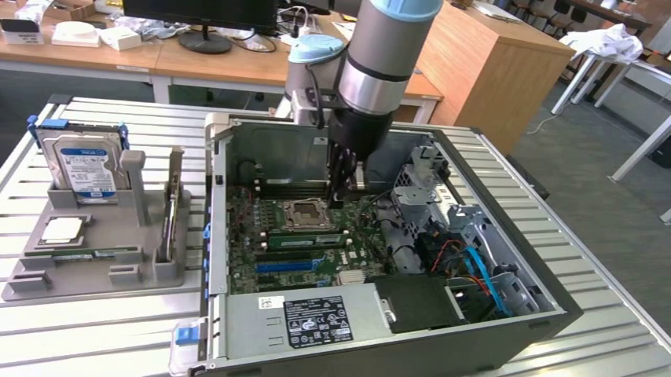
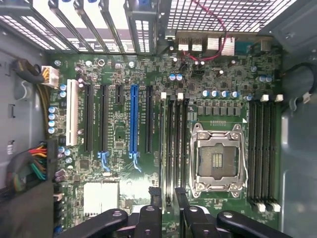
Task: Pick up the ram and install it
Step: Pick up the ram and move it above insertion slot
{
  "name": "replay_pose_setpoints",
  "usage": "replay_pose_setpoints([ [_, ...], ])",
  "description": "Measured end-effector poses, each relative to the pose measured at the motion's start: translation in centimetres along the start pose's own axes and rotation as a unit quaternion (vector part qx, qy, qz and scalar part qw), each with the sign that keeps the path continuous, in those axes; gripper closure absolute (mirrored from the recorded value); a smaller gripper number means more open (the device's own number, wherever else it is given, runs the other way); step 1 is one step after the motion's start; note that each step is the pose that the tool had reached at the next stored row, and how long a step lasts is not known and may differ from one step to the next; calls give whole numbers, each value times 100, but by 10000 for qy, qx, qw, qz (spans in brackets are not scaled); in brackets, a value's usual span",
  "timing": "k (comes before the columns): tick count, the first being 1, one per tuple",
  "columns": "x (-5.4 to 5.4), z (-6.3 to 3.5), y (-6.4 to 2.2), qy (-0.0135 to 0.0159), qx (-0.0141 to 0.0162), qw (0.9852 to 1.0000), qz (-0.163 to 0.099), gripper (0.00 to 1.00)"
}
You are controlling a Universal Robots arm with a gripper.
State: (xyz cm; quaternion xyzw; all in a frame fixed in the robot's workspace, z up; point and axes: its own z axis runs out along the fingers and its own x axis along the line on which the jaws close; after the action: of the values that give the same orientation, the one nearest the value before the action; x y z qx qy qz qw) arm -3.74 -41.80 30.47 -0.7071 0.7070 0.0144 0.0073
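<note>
The gripper (image 1: 351, 187) (image 2: 167, 198) hangs inside the computer case (image 1: 524, 334) above the motherboard (image 2: 119, 134), its fingers apart and empty. The ram (image 1: 172, 206) stands on edge in the grey holder (image 1: 94, 271), well apart

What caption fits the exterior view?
Arm extends into the open PC case, gripper low over the motherboard by the CPU socket; hard drive in the grey holder alongside.

Robotics lab: open computer case (image 1: 419, 353) on slatted metal table (image 1: 94, 330); behind it, wooden desks (image 1: 94, 56), a monitor (image 1: 199, 12).
</note>
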Motion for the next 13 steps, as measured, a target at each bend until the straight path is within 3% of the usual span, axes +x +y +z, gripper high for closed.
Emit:
replay_pose_setpoints([
  [13, -9, -287, 3, 0, -15, 10000, 1, 75],
])
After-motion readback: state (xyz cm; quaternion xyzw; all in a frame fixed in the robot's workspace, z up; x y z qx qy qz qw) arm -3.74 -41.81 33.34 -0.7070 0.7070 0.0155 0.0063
